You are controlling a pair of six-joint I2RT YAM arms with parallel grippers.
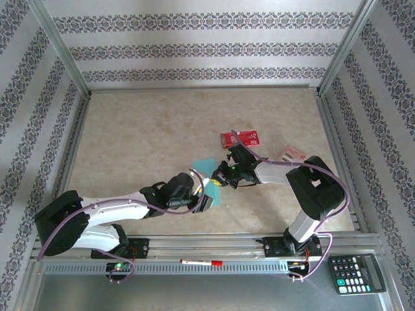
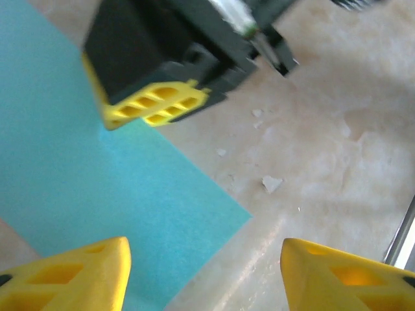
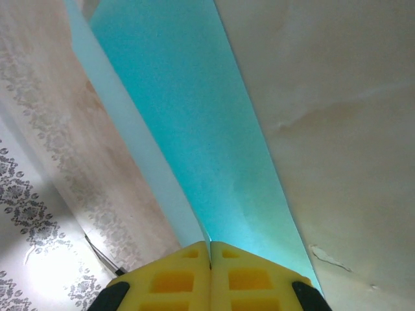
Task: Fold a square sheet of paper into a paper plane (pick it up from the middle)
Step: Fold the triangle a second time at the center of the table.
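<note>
Paper sheet (image 3: 194, 129) sits clamped in right tool (image 3: 209, 245) (left tool (image 2: 204, 259) spread wide).

One square sheet of paper (image 1: 206, 164), light blue. Probably two packets, though the overhead view is coarse: a red packet (image 1: 240, 138) and a paler second packet (image 1: 293, 154) nearer the right edge of the table (image 1: 142, 129). One calculator (image 1: 353, 272) and one red pen (image 1: 201, 262) by the near edge.

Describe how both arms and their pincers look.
The left arm and right arm have white links and black joints. A lilac cable runs along each. The left pincer and right pincer have black bodies and yellow fingers with rounded slots moulded in.
</note>
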